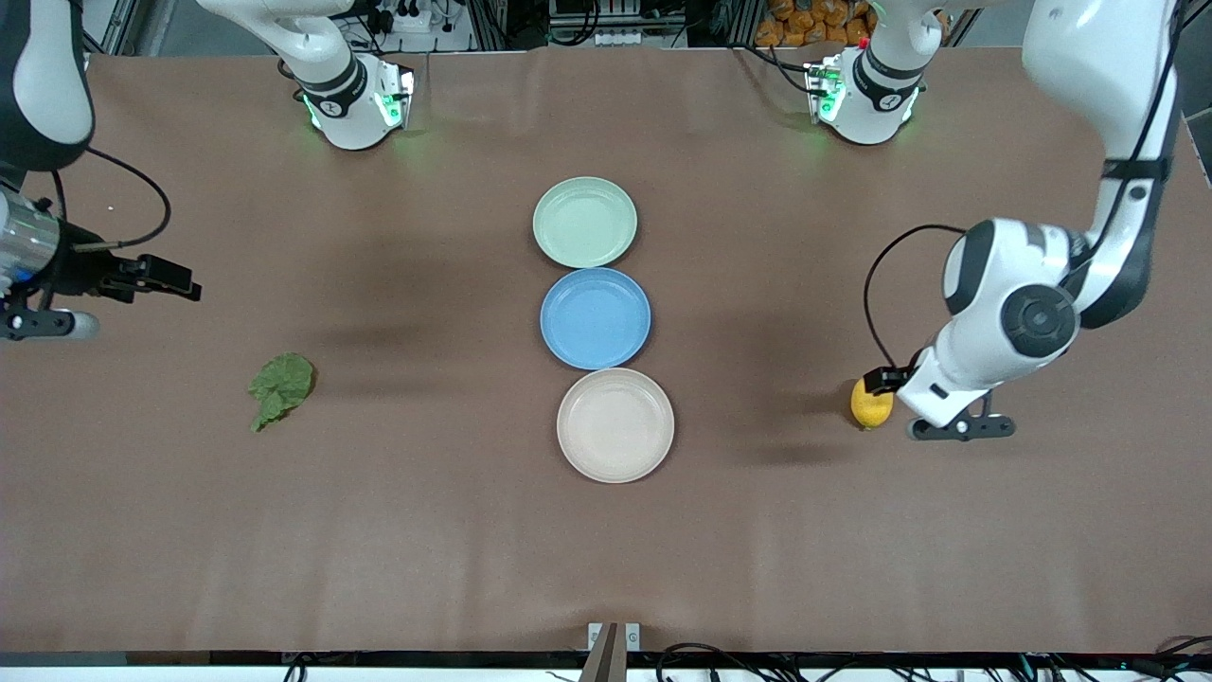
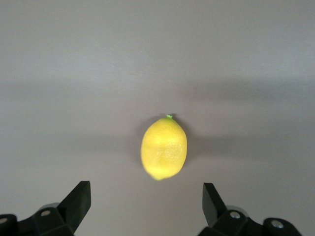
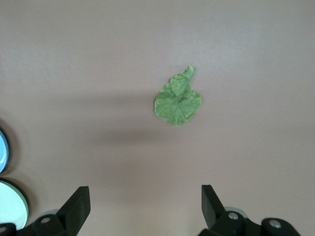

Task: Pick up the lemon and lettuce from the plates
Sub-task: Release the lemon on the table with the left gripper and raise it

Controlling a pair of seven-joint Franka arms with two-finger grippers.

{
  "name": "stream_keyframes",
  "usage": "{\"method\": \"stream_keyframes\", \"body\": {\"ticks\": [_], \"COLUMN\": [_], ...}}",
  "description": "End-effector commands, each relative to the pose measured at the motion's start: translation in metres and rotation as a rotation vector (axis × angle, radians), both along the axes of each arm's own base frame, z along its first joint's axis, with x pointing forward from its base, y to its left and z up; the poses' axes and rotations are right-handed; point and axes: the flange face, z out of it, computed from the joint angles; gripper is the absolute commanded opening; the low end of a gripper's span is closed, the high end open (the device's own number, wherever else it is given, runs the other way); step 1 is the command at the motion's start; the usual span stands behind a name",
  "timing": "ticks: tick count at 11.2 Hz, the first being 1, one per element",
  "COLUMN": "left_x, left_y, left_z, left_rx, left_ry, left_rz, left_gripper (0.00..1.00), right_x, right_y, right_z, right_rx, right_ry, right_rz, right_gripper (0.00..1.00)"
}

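Note:
The lemon (image 1: 871, 404) lies on the bare table toward the left arm's end, off the plates; it also shows in the left wrist view (image 2: 164, 147). My left gripper (image 1: 888, 381) is well above the table near the lemon, open and empty (image 2: 146, 189). The lettuce (image 1: 280, 384) lies flat on the bare table toward the right arm's end, and shows in the right wrist view (image 3: 178, 101). My right gripper (image 1: 161, 277) is open and empty (image 3: 145, 194), over bare table some way from the leaf. The pale green plate (image 1: 584, 222) and beige plate (image 1: 615, 425) are empty.
An empty blue plate (image 1: 595, 317) sits between the pale green and beige plates in a row across the table's middle. The blue plate's rim (image 3: 2, 150) and the pale green plate's rim (image 3: 11, 201) show at the edge of the right wrist view.

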Motion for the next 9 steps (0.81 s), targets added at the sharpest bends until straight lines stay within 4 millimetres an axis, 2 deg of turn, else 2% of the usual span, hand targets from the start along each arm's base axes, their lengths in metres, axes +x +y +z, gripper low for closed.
{"method": "stream_keyframes", "body": {"ticks": [1, 3, 4, 5, 7, 9], "left_x": [-0.012, -0.01, -0.022, -0.032, -0.054, -0.076], "left_y": [-0.013, -0.009, -0.008, 0.007, 0.015, 0.016], "left_z": [0.095, 0.157, 0.179, 0.205, 0.253, 0.282], "left_rx": [0.021, -0.048, -0.064, -0.068, -0.094, -0.08], "left_ry": [-0.014, 0.014, 0.039, 0.014, -0.05, -0.077], "left_rz": [-0.028, 0.017, -0.031, -0.037, -0.021, -0.037], "left_gripper": [1.0, 1.0, 1.0, 1.0, 1.0, 1.0], "right_x": [-0.009, -0.012, -0.015, -0.017, -0.023, -0.034], "right_y": [-0.013, -0.02, -0.019, -0.019, -0.019, -0.016], "right_z": [0.048, 0.075, 0.087, 0.103, 0.127, 0.147], "right_rx": [0.006, 0.007, 0.008, 0.006, 0.003, 0.0], "right_ry": [-0.041, -0.052, -0.048, -0.063, -0.089, -0.126], "right_rz": [-0.008, -0.016, -0.011, -0.011, -0.008, -0.005], "right_gripper": [1.0, 1.0, 1.0, 1.0, 1.0, 1.0]}}
